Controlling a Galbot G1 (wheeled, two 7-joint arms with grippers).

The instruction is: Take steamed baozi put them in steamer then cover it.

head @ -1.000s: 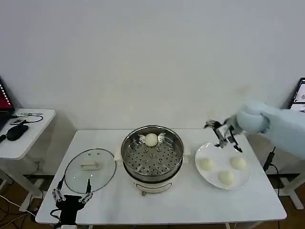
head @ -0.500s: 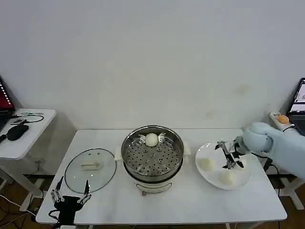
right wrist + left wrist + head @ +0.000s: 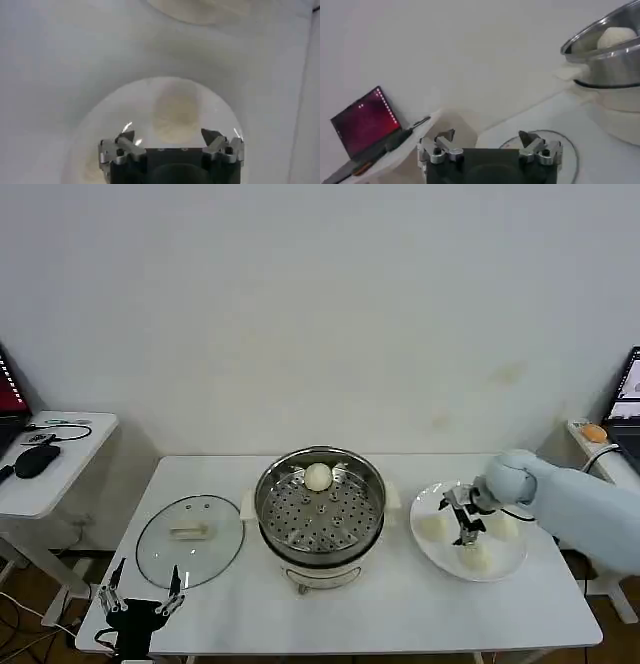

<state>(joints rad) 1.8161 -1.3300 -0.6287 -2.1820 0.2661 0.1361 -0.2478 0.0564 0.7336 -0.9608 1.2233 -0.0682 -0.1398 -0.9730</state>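
Note:
The steamer point(image 3: 320, 509) stands mid-table with one steamed baozi point(image 3: 317, 476) on its perforated tray. Three more baozi lie on a white plate point(image 3: 441, 547): one at its left point(image 3: 432, 527), one in front point(image 3: 473, 558), one at its right point(image 3: 504, 525). My right gripper point(image 3: 463, 529) hangs open low over the plate among them. In the right wrist view a baozi point(image 3: 176, 116) lies just ahead of the open right gripper point(image 3: 170, 136), not touched. The cover point(image 3: 190, 539) lies flat left of the steamer. My left gripper point(image 3: 140, 604) waits open at the table's front left.
A small side table point(image 3: 45, 479) with a mouse and cables stands at far left; a laptop point(image 3: 365, 121) sits on it. The left wrist view shows the steamer point(image 3: 610, 57), its baozi point(image 3: 617, 36) and the cover point(image 3: 565, 152). Another stand point(image 3: 598, 439) lies far right.
My right gripper came almost straight down over the plate and now hangs low over the baozi on it. The left gripper drifted slightly left and lower. The baozi have not moved.

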